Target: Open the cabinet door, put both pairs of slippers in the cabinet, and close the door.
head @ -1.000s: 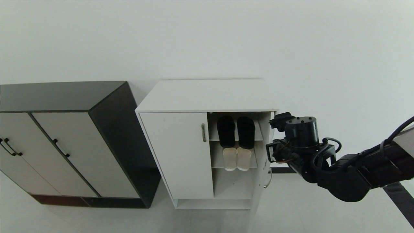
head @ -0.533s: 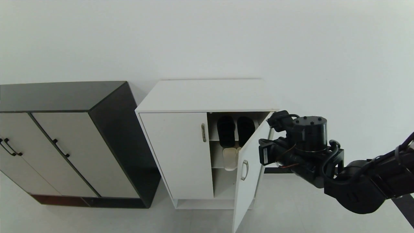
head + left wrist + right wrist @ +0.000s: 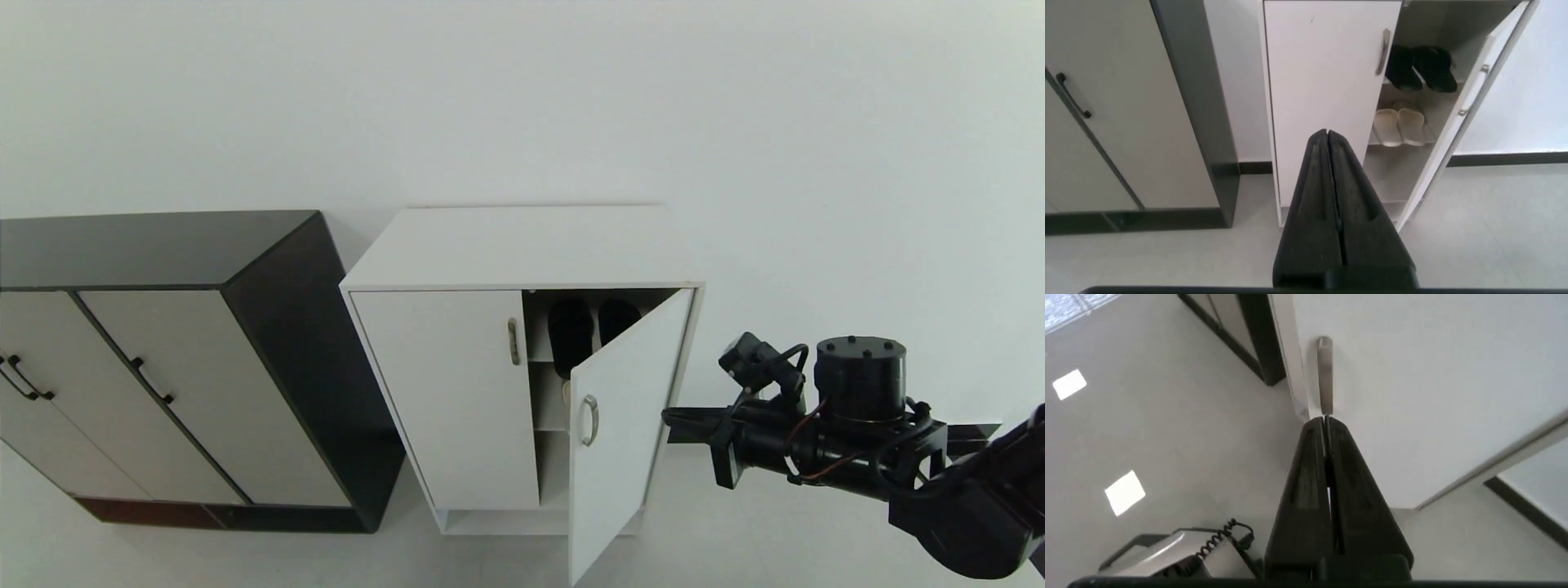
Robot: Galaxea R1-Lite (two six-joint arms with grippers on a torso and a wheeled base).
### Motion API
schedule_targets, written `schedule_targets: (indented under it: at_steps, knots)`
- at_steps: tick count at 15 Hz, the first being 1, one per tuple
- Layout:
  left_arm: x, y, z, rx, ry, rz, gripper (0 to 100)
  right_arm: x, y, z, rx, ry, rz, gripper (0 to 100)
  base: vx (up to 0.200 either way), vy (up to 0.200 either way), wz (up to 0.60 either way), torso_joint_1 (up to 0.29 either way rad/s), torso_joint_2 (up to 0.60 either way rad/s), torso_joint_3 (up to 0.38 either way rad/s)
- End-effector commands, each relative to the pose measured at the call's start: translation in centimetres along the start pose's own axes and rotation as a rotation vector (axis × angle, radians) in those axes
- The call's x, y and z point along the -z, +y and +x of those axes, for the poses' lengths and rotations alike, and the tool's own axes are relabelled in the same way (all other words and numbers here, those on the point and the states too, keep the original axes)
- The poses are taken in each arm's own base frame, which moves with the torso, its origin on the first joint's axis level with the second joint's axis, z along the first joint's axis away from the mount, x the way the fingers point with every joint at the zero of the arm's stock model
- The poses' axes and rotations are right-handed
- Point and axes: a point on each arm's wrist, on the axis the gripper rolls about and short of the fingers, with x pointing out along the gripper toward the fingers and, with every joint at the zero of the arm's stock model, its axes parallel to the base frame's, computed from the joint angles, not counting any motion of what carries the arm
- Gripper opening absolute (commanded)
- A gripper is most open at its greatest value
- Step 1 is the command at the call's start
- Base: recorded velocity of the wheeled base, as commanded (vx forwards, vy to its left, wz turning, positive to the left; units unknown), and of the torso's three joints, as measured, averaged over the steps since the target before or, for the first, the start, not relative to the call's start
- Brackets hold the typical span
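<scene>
R arm [image 3: 824, 457] held level, its tool [image 3: 671, 418] closed together, tip by partly open cabinet door [image 3: 629, 408]; L tool [image 3: 1327, 139] likewise together.

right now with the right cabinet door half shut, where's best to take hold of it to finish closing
Take the upright metal handle near the free edge of the right door, where leverage is probably greatest. Come at the door's outer face, the side where the right pincer sits, shut, close to the handle. Open it and close across the bar's narrow width, since the bar stands proud of the flat panel.
</scene>
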Motion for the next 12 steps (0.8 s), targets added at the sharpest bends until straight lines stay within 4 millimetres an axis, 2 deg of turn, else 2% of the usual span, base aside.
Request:
schedule_targets:
  at_steps: [1, 4, 12]
  knots:
    - [0.0, 0.0, 0.0, -0.001, 0.001, 0.0, 0, 1.6, -0.5, 0.2, 0.002, 0.045, 0.021, 0, 0.2, 0.0, 0.0, 0.002, 0.01, 0.012]
    - [0.0, 0.0, 0.0, -0.001, 0.001, 0.0, 0, 1.7, -0.5, 0.5, 0.0, 0.047, 0.025, 0, 0.2, 0.0, 0.0, 0.01, 0.01, 0.001]
    - [0.0, 0.0, 0.0, -0.001, 0.001, 0.0, 0, 0.1, -0.1, 1.9, -0.015, -0.003, 0.136, 0, 0.0, 0.0, 0.0, 0.0, 0.0, 0.0]
